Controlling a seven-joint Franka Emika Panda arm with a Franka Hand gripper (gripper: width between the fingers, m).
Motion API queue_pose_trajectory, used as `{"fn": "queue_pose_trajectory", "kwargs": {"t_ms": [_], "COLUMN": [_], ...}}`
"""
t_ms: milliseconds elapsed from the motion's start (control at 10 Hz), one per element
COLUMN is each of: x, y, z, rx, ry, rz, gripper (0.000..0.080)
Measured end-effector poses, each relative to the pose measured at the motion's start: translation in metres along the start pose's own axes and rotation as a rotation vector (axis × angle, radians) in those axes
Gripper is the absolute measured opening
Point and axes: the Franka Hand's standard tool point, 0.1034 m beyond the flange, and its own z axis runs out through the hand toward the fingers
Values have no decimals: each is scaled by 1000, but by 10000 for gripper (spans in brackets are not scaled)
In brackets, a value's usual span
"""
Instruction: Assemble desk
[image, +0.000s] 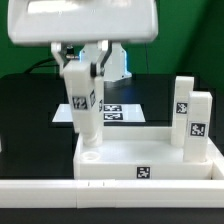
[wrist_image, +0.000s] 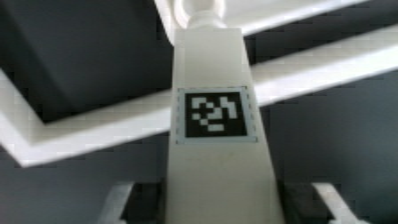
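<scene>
My claw (image: 84, 72) was clamped on one white leg (image: 85, 112), a finger on each side of it (the wrist view showed the leg's tag (wrist_image: 217, 113) running straight down the middle). I had the leg tilted with its lower end at a corner of the desk top (image: 150, 158), on the exterior view's left. Two more legs (image: 190, 115) stood upright on the top at the exterior view's right. The marker board (image: 112, 110) lay flat on the dark table (image: 25, 105) behind the top.
</scene>
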Motion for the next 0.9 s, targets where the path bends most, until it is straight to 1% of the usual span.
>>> {"fn": "queue_pose_trajectory", "kwargs": {"t_ms": [100,200,500,600,700,800,900], "x": [-4,-12,-12,-12,-16,-19,-20], "y": [-10,-20,-20,-24,-34,-34,-23], "z": [2,4,5,4,2,-1,-1], "rx": [-9,-8,-8,-10,-11,-13,-24], "ry": [31,30,29,43,69,83,101], "rz": [1,11,5,22,10,-1,3], "gripper": [290,290,290,290,290,290,290]}}
